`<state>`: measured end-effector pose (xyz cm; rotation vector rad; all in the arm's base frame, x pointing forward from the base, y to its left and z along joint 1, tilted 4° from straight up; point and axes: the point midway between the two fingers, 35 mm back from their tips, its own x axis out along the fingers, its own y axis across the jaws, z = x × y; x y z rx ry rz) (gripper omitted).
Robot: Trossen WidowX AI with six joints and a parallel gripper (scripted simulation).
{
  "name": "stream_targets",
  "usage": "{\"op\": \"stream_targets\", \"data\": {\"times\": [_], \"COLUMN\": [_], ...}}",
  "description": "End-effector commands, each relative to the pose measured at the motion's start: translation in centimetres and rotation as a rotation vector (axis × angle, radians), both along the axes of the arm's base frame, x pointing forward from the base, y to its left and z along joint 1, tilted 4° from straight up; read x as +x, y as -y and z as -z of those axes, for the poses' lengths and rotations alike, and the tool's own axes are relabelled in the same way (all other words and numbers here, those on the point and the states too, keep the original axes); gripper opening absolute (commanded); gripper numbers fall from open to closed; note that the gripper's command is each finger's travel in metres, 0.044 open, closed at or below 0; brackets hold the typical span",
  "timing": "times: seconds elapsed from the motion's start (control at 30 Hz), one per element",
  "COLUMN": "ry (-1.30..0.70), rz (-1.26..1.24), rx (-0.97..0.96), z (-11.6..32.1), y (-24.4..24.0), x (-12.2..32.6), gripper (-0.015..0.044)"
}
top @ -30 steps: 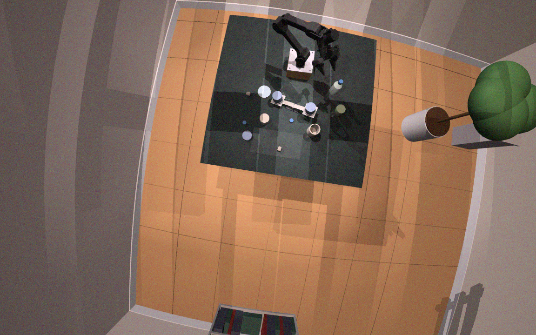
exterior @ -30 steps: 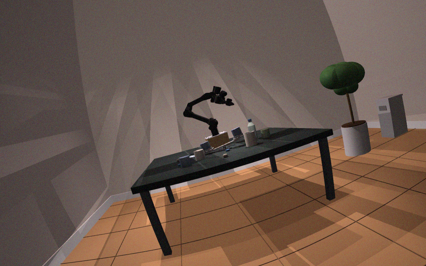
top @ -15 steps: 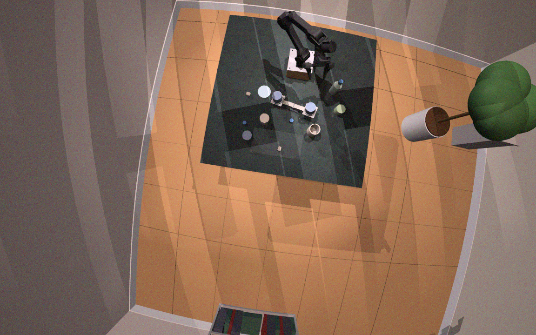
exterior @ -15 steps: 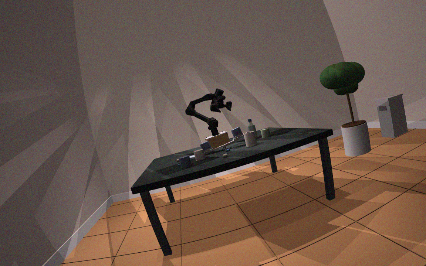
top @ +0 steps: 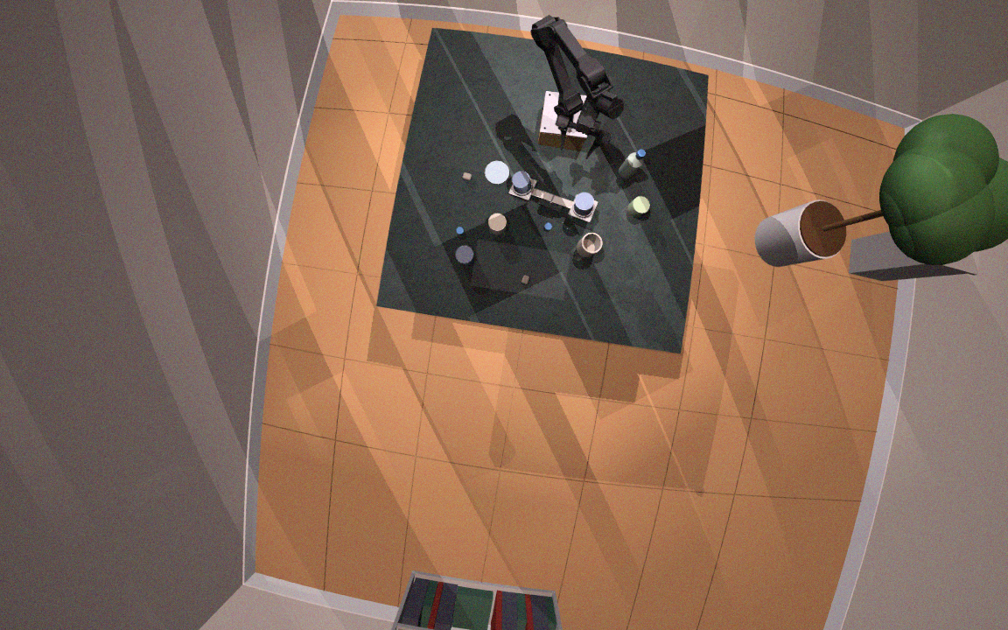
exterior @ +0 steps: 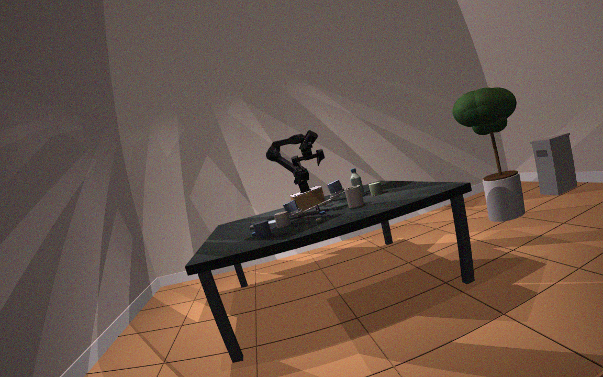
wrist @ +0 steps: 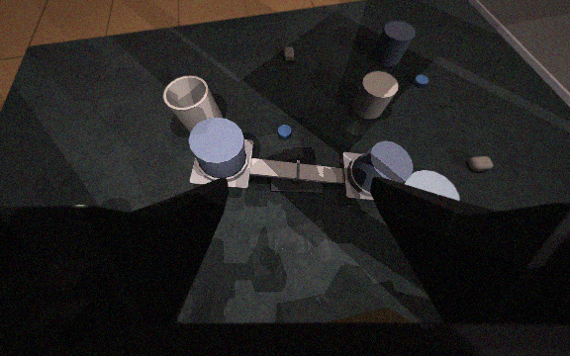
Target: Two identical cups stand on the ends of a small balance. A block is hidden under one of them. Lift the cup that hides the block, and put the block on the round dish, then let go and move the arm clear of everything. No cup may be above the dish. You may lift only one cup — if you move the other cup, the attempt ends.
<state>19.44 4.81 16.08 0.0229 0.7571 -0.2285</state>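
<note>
The balance (top: 561,202) (wrist: 275,169) carries an upside-down blue cup on each end. One cup (top: 521,183) (exterior: 290,207) (wrist: 395,160) is at the dish-side end. The other cup (top: 584,204) (exterior: 334,187) (wrist: 218,143) is at the far end. In the exterior view the beam slopes, with the dish-side end lower. The block is not visible. The pale round dish (top: 496,172) (wrist: 435,185) lies bare beside the lower end. My gripper (top: 577,151) (wrist: 299,184) is open and empty, high above the table by the arm's base, pointing down.
A bottle (top: 631,164) (exterior: 356,181) and a green cup (top: 640,206) stand beyond the raised end. An open cup (top: 590,245) (wrist: 198,113), a beige cup (top: 496,224) (wrist: 374,99) and a dark blue cup (top: 465,254) (wrist: 395,46) stand across the balance from the arm, among small blue discs and pebbles.
</note>
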Motion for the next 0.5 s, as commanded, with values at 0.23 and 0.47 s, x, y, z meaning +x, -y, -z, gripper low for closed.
{"op": "stream_targets", "data": {"times": [0.23, 0.47], "ry": [-0.08, -0.226], "rz": [0.001, -0.112], "rx": [-0.084, -0.229], "z": [0.7, 1.2], "y": [1.0, 2.0], "x": [0.5, 1.7], "gripper": [0.044, 0.044]}}
